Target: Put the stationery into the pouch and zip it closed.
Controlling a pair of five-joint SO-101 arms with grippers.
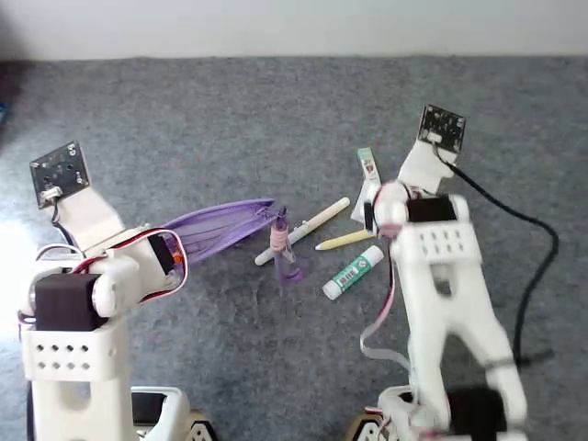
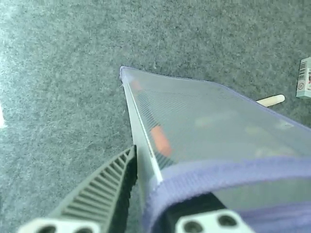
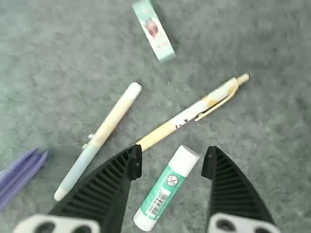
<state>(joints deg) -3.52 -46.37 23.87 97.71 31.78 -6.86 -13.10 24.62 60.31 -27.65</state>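
A purple mesh pouch (image 1: 225,227) lies left of centre, its near end held up by my left gripper (image 1: 175,250), which is shut on the pouch's purple edge (image 2: 214,172). Something orange (image 2: 160,141) shows through the mesh. A pink zipper charm (image 1: 278,237) hangs at the pouch's far end. Beside it lie a white-and-blue pen (image 1: 303,230), a yellow pen (image 1: 344,241), a green-and-white glue stick (image 1: 354,271) and a mint eraser (image 1: 368,165). My right gripper (image 3: 171,160) is open above the glue stick (image 3: 167,187), with the yellow pen (image 3: 194,109) just beyond its fingertips.
Grey carpet-like cloth (image 1: 230,119) covers the table. The white-and-blue pen (image 3: 102,136) lies between the pouch corner (image 3: 17,177) and the glue stick. A black cable (image 1: 533,266) runs along the right arm. Open cloth stretches behind the items.
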